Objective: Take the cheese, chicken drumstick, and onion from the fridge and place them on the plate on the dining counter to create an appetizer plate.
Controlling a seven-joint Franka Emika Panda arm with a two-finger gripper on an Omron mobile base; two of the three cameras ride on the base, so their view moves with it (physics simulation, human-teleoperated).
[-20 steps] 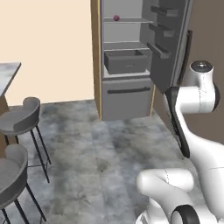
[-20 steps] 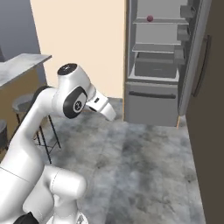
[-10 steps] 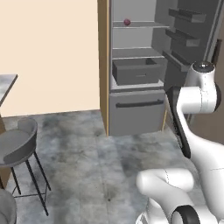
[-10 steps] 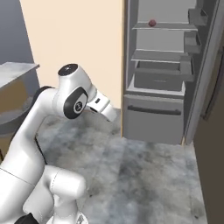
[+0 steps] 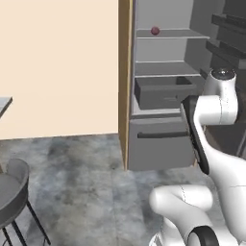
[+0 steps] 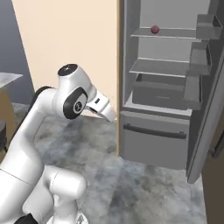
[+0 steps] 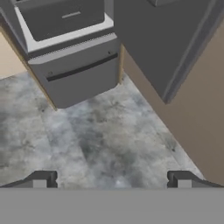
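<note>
The fridge [image 5: 163, 96] stands open ahead, with light grey shelves, a grey drawer [image 5: 162, 91] and a lower drawer with a bar handle [image 6: 153, 131]. A dark reddish onion [image 5: 154, 30] sits alone on the upper shelf, and it appears as the onion [image 6: 155, 29] from the other side. My gripper [image 7: 112, 179] is open and empty. It hangs over the floor in front of the lower drawer [image 7: 81, 70], well short of the shelves. The cheese, chicken drumstick and plate are out of view.
The open fridge door [image 6: 205, 109] with its racks juts out on the right. A tan side panel [image 5: 124, 86] borders the fridge on the left. A grey stool [image 5: 10, 197] and the end of the dining counter [image 6: 8, 78] lie far to the left. Grey floor stretches in between.
The base has driven toward the fridge, so the whole scene has shifted and the fridge looms larger. The stools and counter have slid toward the left edge. The gripper has stayed open.
</note>
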